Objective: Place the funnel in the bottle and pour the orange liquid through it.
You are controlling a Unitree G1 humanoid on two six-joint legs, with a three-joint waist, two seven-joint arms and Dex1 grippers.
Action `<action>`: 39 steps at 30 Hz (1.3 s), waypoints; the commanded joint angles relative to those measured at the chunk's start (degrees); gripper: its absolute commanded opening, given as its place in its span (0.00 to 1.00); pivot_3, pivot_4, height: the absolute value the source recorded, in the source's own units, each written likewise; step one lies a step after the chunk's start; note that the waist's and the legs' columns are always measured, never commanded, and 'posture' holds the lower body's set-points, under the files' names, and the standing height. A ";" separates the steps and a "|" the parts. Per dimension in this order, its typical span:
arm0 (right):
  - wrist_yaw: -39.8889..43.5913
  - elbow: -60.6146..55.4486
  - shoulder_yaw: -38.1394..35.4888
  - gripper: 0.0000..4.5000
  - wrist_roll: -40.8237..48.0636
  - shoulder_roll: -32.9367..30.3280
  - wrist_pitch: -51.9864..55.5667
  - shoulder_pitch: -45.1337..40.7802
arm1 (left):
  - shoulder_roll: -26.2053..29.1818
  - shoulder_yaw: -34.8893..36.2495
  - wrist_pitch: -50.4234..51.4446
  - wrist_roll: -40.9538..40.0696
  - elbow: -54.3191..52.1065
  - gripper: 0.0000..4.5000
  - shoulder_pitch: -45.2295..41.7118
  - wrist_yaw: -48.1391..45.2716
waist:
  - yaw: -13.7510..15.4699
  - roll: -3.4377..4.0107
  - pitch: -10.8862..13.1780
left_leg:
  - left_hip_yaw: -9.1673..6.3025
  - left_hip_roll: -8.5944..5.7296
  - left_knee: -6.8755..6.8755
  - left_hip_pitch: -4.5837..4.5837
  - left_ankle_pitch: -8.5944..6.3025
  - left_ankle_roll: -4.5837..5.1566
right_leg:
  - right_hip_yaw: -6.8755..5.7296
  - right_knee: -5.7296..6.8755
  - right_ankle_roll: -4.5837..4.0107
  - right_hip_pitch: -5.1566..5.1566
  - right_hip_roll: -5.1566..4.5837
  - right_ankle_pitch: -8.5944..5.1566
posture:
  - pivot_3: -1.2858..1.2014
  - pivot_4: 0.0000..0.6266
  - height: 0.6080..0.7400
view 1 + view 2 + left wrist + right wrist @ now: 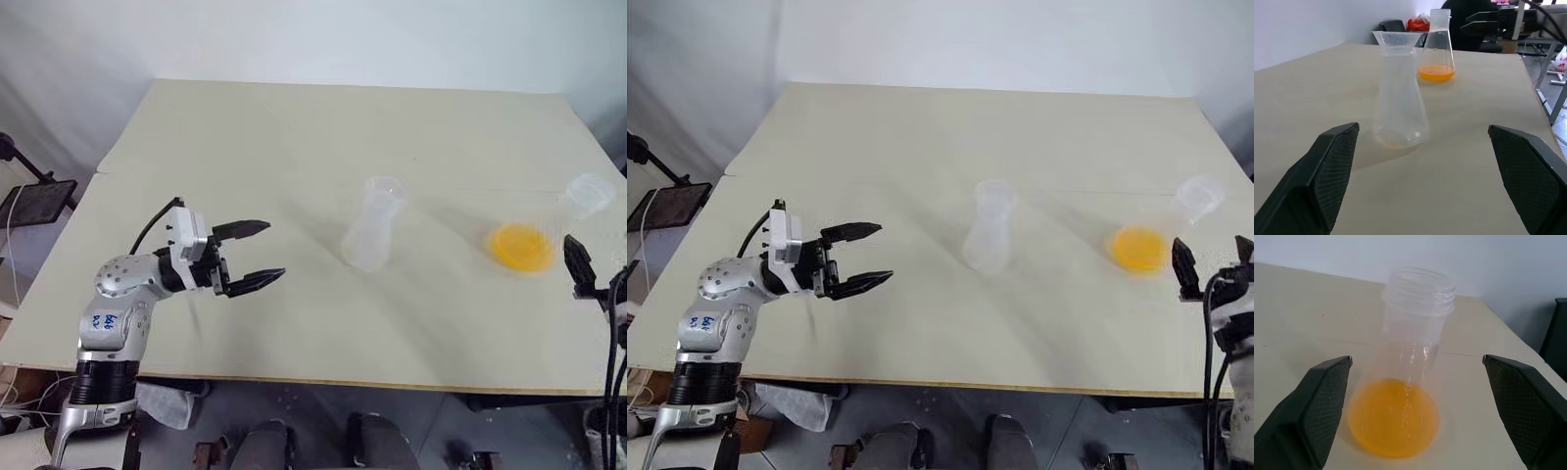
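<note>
1. My left hand (257, 255) hangs over the left part of the surface (294, 147), its two black fingers spread wide and holding nothing, pointed toward the middle.
2. The bottle (373, 227), milky and translucent, stands upright near the centre of the surface, well apart from that hand. The funnel (1397, 39) sits in its neck, its clear cone resting on the rim. From the left wrist I see a faint orange trace at the bottle's bottom; otherwise it looks empty.
3. Further right stands the clearer conical flask (549, 227), upright, uncapped, with a threaded neck. The orange liquid (1393, 417) lies as a shallow layer across its base.
4. My right hand (1415, 396) is at the right edge of the surface, just beside the flask, fingers wide apart and pointing at it but still short of it. From the head camera this hand is partly cut off by the picture's edge.
5. The funnel's stem is hard to make out through the bottle's cloudy wall.
</note>
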 commanded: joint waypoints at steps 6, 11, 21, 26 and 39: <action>0.23 9.25 1.39 1.00 -3.35 -2.49 -0.79 -9.87 | 1.45 1.20 0.80 -2.29 -4.43 1.00 2.28 2.05 | -0.02 0.00 0.00 | 0.02 -0.01 0.01 0.00 0.01 0.01 | -0.01 0.00 0.00 0.00 0.00 0.00 | 0.52 0.24 1.00; 1.29 14.46 2.68 1.00 -4.46 -3.15 -1.78 -14.79 | 1.70 1.03 0.64 -2.59 -4.85 1.00 2.51 2.53 | -0.08 0.01 0.01 | 0.03 0.00 0.00 -0.01 0.01 0.00 | -0.03 -0.01 0.00 0.00 0.01 0.00 | 0.52 0.24 1.00; 2.46 20.01 4.33 1.00 -5.03 -2.10 -3.47 -21.18 | 2.04 0.36 0.33 -2.45 -5.69 1.00 2.70 2.35 | -0.07 0.02 0.01 | 0.04 0.01 0.00 -0.02 0.01 -0.01 | -0.04 -0.04 0.00 -0.01 0.01 0.00 | 0.52 0.24 1.00; 1.90 21.87 4.29 0.79 -5.06 -1.68 -3.97 -22.79 | 2.38 0.42 0.44 -2.55 -5.69 1.00 2.52 2.09 | -0.12 0.03 0.02 | 0.04 0.01 0.00 -0.04 0.02 -0.01 | -0.04 -0.09 0.01 -0.01 0.01 0.00 | 0.52 0.24 1.00; 4.78 14.26 4.33 0.54 -1.70 -1.02 -4.07 -22.81 | 2.66 0.47 -0.67 -2.21 -4.03 1.00 1.36 1.38 | -0.17 0.38 0.23 | 0.05 0.03 0.00 -0.06 0.02 -0.01 | -0.05 -0.14 0.01 -0.01 0.02 0.00 | 0.52 0.24 1.00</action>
